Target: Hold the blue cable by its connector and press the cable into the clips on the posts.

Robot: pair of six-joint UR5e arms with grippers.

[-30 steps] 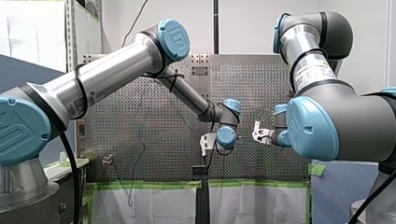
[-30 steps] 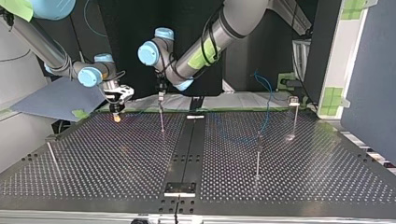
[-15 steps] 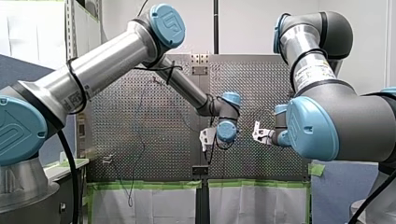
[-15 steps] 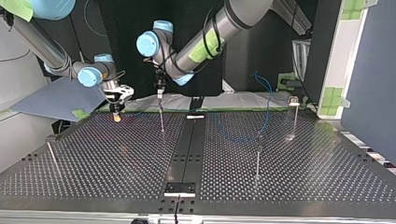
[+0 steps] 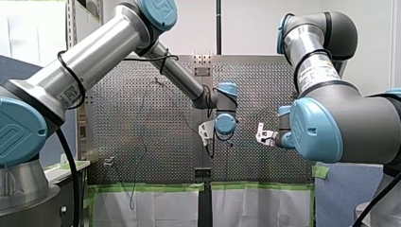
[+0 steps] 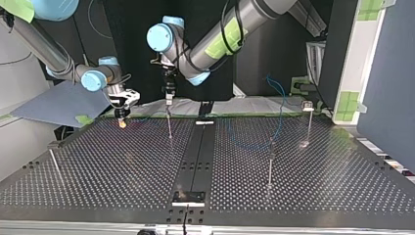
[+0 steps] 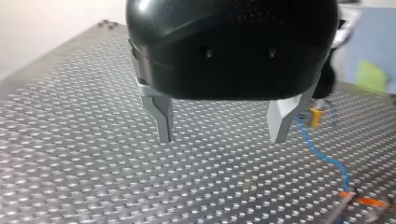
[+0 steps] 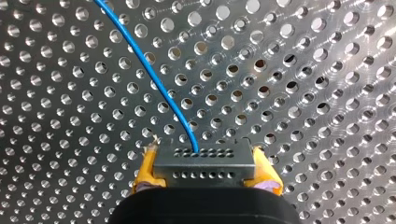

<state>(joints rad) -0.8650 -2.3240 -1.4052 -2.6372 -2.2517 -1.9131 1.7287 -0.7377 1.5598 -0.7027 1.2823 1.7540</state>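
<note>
The right claw (image 8: 204, 157) is pinching the grey connector (image 8: 205, 169) between its yellow pads (image 8: 145, 170), one pad on each short end. The blue cable (image 8: 155, 74) exits the connector's face and curves away over the perforated surface (image 8: 327, 93). In the top view the right claw (image 6: 122, 116) sits low at the far left of the surface (image 6: 122, 171), its yellow tip just above the holes (whether it touches the plate can't be told).

The left claw (image 7: 222, 138) is spread wide. Its metal fingers (image 7: 161, 116) are well apart with nothing between them, and it hovers over the surface. Just beside one finger the blue cable (image 7: 327, 159) drops toward the plate, and beyond it the right claw's yellow pads and the connector show small. In the top view the left claw (image 6: 168, 98) points straight down over the top of a thin post (image 6: 169, 126) near the far edge, just right of the right claw. Contact with the post's clip can't be told.

There are other posts right of centre (image 6: 269, 166), at far right (image 6: 308, 122) and leaning at near left (image 6: 54, 164). The blue cable (image 6: 282, 103) hangs in a loop at far right, near the centre-right post. Whether it is seated in any clip can't be told.

In the front view the left claw (image 5: 205, 133) and right claw (image 5: 262, 136) are apart.
</note>
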